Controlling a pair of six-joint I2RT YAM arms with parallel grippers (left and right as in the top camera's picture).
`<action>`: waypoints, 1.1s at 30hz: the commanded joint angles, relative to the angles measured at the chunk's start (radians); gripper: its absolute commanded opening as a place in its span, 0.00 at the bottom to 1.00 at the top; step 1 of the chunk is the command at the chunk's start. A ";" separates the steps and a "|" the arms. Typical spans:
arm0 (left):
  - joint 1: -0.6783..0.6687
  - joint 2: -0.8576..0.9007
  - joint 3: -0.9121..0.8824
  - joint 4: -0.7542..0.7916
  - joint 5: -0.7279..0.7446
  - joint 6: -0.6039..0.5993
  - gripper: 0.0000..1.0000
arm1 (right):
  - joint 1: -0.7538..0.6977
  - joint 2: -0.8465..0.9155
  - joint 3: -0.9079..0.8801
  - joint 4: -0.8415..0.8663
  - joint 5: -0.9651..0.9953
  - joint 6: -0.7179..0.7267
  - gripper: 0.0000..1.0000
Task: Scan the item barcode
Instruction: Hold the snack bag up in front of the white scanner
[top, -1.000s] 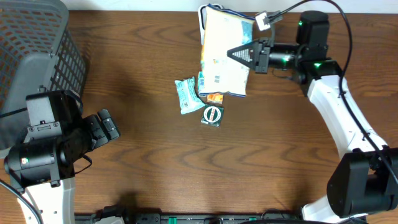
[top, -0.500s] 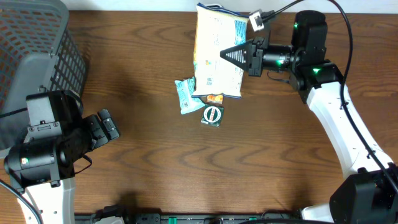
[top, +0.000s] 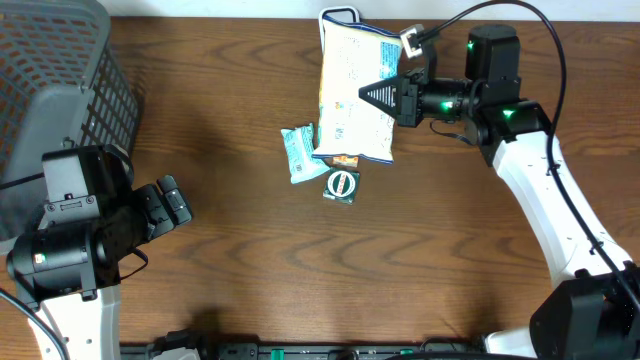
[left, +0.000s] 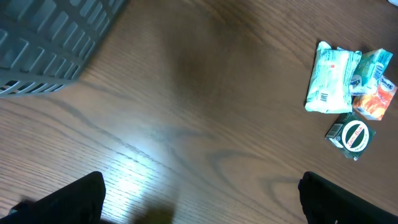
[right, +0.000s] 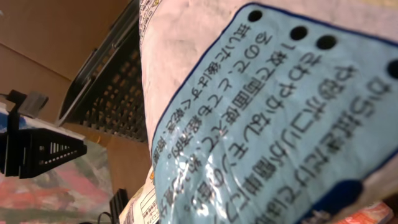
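Overhead, the big pack of cleaning wipes is over the far middle of the counter, its right edge clamped in the right gripper. At its lower edge lie a teal packet, an orange packet and a green packet. The left gripper, jaws wide apart, holds nothing, below the basket.

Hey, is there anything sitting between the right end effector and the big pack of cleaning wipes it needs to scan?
Nothing visible does. The right end effector is shut on the pack of cleaning wipes, gripping it at its right edge. The teal packet lies on the table off to the pack's lower left, not between the two.
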 joint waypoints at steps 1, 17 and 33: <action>0.005 0.000 -0.003 0.000 -0.016 -0.010 0.98 | 0.009 -0.016 0.020 -0.001 -0.008 -0.037 0.01; 0.005 0.000 -0.003 0.000 -0.016 -0.010 0.97 | 0.018 -0.016 0.020 -0.035 -0.003 -0.083 0.01; 0.005 0.000 -0.003 0.000 -0.016 -0.010 0.98 | 0.019 -0.016 0.019 -0.102 0.071 -0.117 0.01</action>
